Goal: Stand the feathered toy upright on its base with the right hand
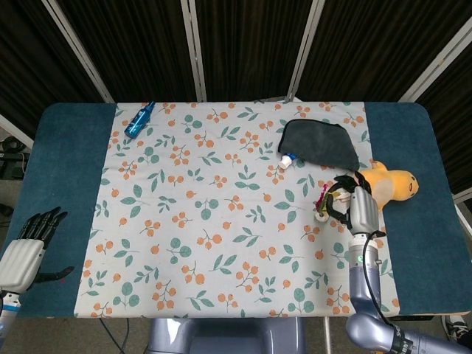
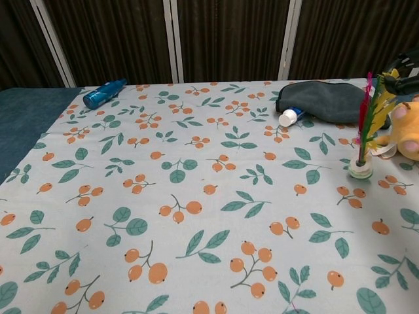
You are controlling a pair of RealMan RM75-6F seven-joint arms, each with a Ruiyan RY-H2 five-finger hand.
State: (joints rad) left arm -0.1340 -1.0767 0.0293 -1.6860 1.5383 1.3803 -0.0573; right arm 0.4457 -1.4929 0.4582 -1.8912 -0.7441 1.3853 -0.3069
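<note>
The feathered toy point(image 1: 325, 200) point(image 2: 364, 137) stands on its white round base on the floral cloth at the right, with its pink, yellow and green feathers pointing up and tilted slightly right. My right hand point(image 1: 354, 203) point(image 2: 400, 70) is at the feather tips, its dark fingers curled around them; in the chest view only the fingers show, at the frame's right edge. My left hand point(image 1: 26, 247) hovers over the table's near-left corner, fingers extended, holding nothing.
A yellow plush point(image 1: 389, 184) point(image 2: 407, 131) lies right beside the toy. Behind the toy lies a dark grey pouch point(image 1: 318, 142) point(image 2: 324, 101), with a small white tube point(image 1: 287, 158) point(image 2: 288, 118) at its edge. A blue bottle point(image 1: 139, 120) point(image 2: 105, 93) lies at the far left.
</note>
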